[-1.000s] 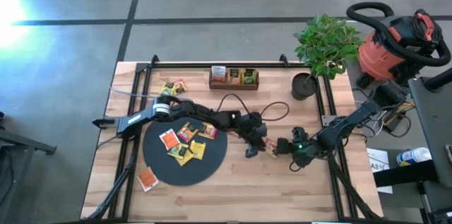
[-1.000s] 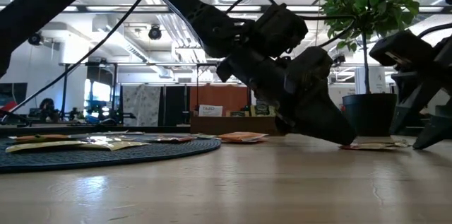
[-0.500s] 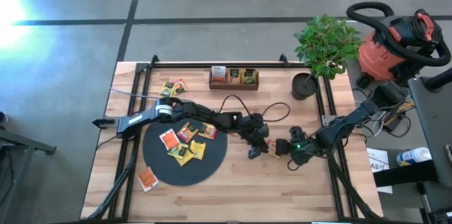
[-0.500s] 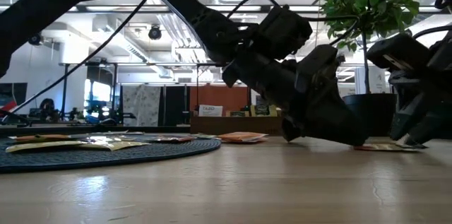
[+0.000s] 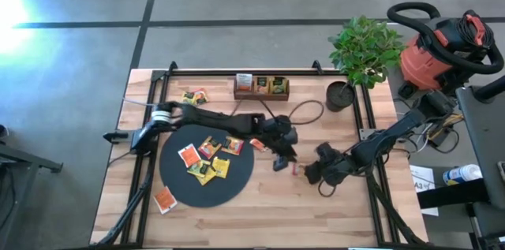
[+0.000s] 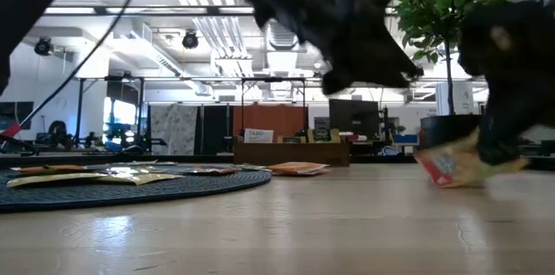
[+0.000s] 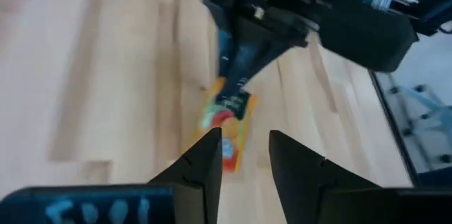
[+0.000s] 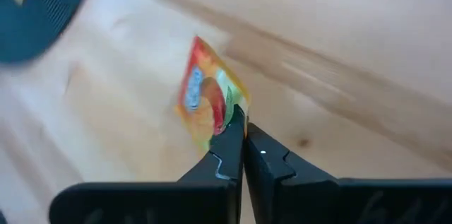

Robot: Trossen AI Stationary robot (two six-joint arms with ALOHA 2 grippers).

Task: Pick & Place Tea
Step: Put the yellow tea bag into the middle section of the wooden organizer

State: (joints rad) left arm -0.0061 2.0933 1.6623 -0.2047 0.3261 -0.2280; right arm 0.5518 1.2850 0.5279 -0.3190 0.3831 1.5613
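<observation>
**A:** Where is the packet against the round black mesh disc [image 5: 207,169]?

**B:** Off it, on the bare wooden table [image 5: 260,210], well out from the disc's edge on the side away from the left arm's base. It is a small flat orange-red tea-bag packet [image 8: 208,102], and the right gripper [image 8: 242,133] has its two dark fingers pinched shut on one corner of it. In the low view the packet [image 6: 451,167] hangs tilted, its free edge low near the wood.

**A:** And the left gripper [image 7: 243,146]?

**B:** Fingers parted, gripping nothing, rising quickly well above the same packet [image 7: 229,130], between the packet and the disc.

**A:** So which way does the packet point?

**B:** Its body runs straight out beyond the right fingertips, toward the disc, where the other yellow and orange packets [image 5: 207,158] lie. The right arm already has it; I'd judge any carry goes across the table toward the disc or the brown wooden compartment tray [image 5: 261,87] beyond it.
</observation>
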